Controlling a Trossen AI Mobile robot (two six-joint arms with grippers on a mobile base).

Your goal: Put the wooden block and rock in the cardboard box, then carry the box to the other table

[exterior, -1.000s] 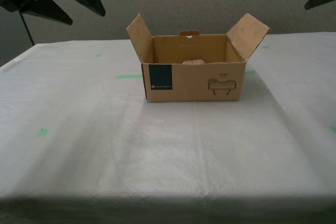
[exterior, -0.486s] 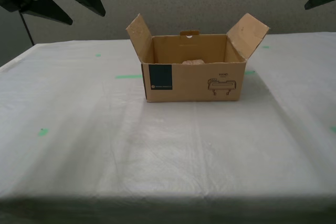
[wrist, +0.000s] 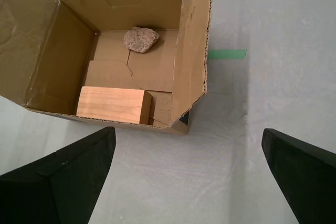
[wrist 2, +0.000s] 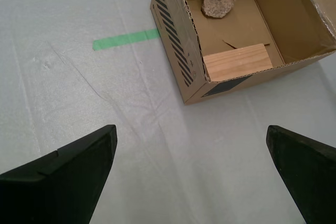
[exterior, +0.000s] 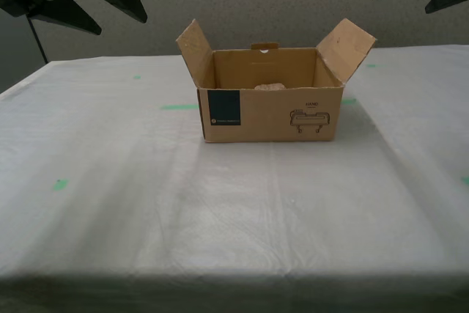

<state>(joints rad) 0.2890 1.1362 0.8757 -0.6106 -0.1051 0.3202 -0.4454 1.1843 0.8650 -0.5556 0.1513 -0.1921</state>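
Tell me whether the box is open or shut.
Open: the box has both side flaps standing up, and the rock and block show inside.

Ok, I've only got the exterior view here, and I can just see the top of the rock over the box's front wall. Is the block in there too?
Observer: Yes. The block lies flat on the floor of the box, right behind the front wall that hides it from you.
Operator: Is it touching the rock?
Observer: No. The rock sits near the back wall, with bare cardboard between the two.
Operator: And the grippers? I only see dark tips up top.
Observer: My first gripper and my second gripper are both open and empty, each above the table beside the box.
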